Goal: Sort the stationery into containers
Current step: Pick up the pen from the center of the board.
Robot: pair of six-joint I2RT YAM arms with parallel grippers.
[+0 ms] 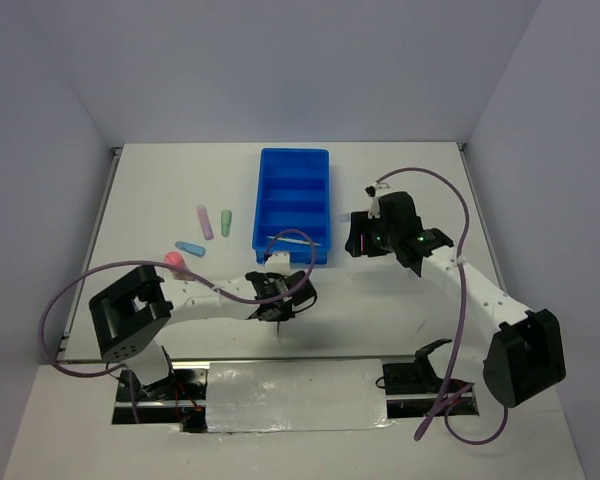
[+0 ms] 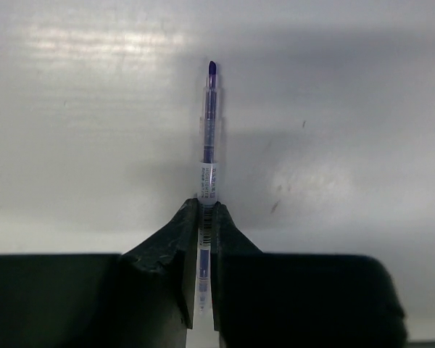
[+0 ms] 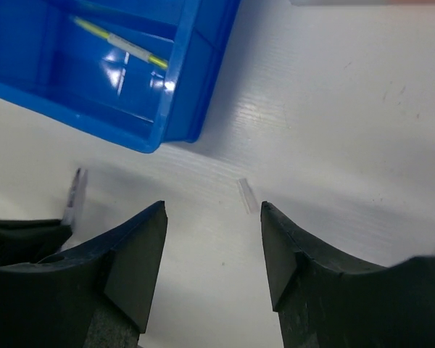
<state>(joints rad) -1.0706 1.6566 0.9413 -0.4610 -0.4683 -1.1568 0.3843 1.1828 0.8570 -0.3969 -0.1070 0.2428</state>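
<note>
My left gripper [image 1: 280, 303] is shut on a thin clear pen with a purple tip [image 2: 209, 130]; its jaws [image 2: 206, 209] clamp the labelled barrel just above the white table, near the blue tray's [image 1: 264, 205] near end. A yellow pen [image 3: 119, 42] lies in the tray's nearest compartment [image 3: 29, 51]. My right gripper [image 3: 212, 210] is open and empty over the table right of the tray's near corner [image 1: 352, 248]. A pink marker [image 1: 205, 221], a green marker [image 1: 226, 221], a blue marker [image 1: 189, 247] and a pink piece [image 1: 174, 260] lie left of the tray.
A small clear cap-like piece [image 3: 246, 196] lies on the table just ahead of my right fingers. The held pen's end [image 3: 74, 194] shows at the left of the right wrist view. Purple cables loop beside both arms. Walls enclose the table.
</note>
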